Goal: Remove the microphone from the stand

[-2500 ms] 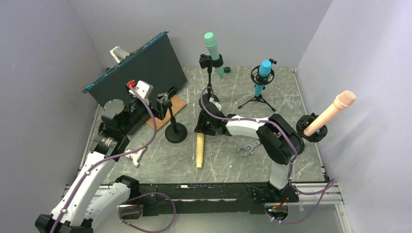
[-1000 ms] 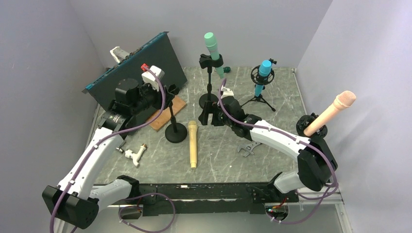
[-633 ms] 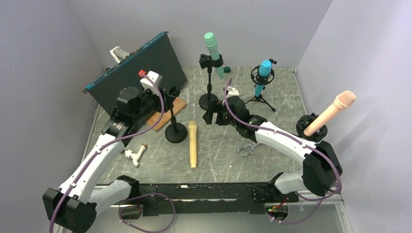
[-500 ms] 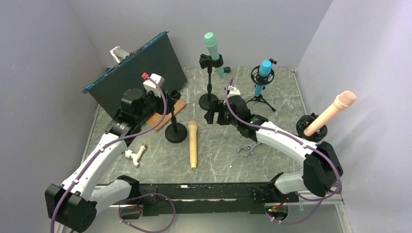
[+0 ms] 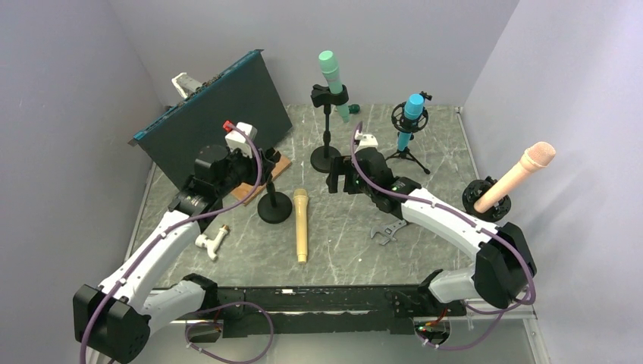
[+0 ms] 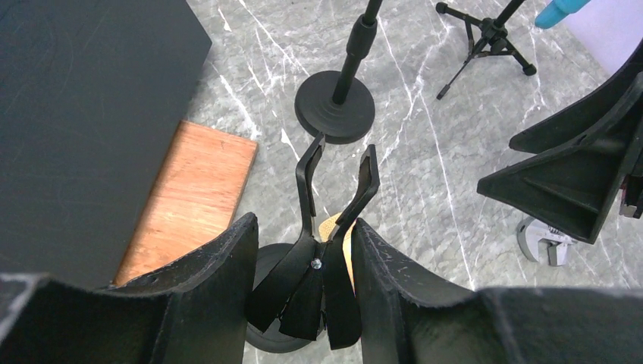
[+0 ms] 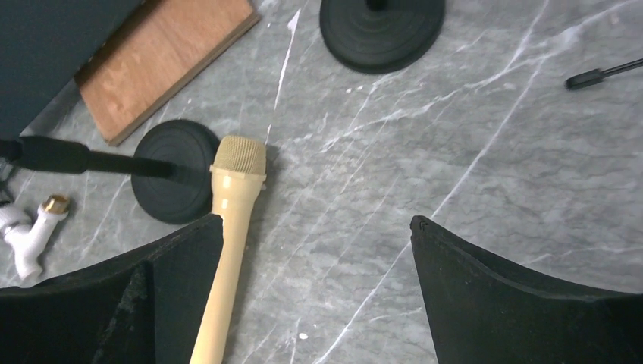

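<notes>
Microphone [image 5: 301,226] lying flat on the table [image 5: 425,250], freed, just beside the stand [image 5: 274,206], whose empty clip [image 6: 311,284] the left gripper [image 6: 303,236] pinches, apparently for steadiness; right gripper [image 7: 317,224] hovers spread, empty.

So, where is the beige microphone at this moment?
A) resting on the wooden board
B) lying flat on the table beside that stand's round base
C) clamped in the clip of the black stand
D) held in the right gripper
B: the beige microphone lies flat on the table, head beside the stand base; the clip is empty and the right gripper is open.
</notes>
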You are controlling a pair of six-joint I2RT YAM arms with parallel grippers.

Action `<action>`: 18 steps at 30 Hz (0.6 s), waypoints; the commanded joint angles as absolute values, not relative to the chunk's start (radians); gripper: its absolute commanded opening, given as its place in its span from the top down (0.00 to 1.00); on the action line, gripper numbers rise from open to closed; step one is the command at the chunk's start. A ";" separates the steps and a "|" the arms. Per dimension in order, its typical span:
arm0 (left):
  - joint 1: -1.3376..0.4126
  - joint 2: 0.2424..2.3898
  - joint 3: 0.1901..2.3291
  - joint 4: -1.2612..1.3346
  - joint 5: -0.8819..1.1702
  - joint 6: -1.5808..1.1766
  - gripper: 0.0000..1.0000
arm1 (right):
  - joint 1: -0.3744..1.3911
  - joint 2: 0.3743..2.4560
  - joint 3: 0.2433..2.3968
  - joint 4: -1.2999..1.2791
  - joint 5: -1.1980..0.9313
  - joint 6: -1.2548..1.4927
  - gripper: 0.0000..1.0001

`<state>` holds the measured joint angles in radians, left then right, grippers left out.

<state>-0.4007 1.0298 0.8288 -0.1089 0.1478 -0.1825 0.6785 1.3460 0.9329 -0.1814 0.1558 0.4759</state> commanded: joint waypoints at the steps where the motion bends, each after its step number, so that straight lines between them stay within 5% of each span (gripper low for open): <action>1: -0.413 1.119 0.763 -0.305 0.172 -0.249 0.71 | 0.675 1.315 1.023 -0.223 0.285 0.462 0.04; 7: -0.414 1.121 0.703 -0.258 0.156 -0.280 0.71 | 0.676 1.354 1.143 -0.366 0.454 0.489 0.00; 12: -0.412 1.114 0.689 -0.254 0.156 -0.295 0.70 | 0.677 1.286 1.050 -0.244 0.418 0.375 0.00; 18: -0.413 1.101 0.861 -0.372 0.171 -0.275 0.41 | 0.672 1.307 1.092 -0.285 0.324 0.292 0.00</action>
